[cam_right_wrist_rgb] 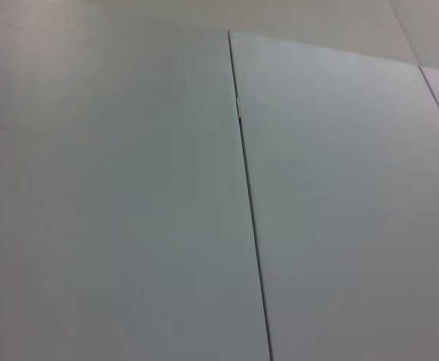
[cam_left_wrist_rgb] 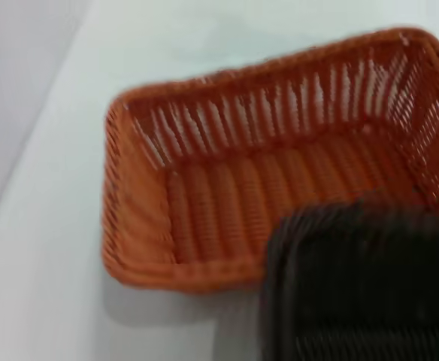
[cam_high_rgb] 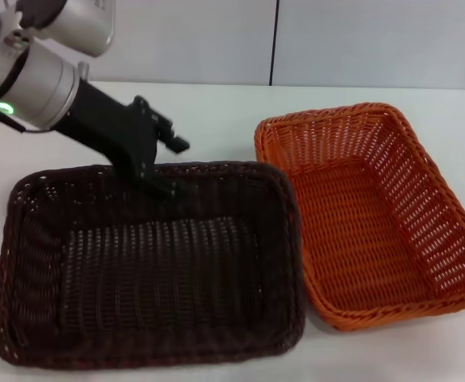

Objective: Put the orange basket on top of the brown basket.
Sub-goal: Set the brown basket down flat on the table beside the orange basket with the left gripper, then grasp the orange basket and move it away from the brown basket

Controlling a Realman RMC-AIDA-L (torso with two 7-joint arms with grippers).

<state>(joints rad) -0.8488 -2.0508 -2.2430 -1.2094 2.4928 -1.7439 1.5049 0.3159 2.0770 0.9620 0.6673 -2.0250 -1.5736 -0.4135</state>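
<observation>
The brown basket [cam_high_rgb: 145,267] is nearest, being set down on the white table [cam_high_rgb: 216,119], its right rim touching and slightly overlapping the left rim of the orange basket [cam_high_rgb: 372,211], which sits beside it to the right. The left gripper [cam_high_rgb: 165,167] reaches down at the brown basket's far rim; its jaws are opening, not pinching that rim. The right arm is out of sight.

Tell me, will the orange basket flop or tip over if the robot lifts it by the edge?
Probably not floppy: the orange basket has a thick braided rim and its sloped sides stand up by themselves. The open weave suggests it is light. Being wide and empty, it may tilt if lifted from one edge.
</observation>
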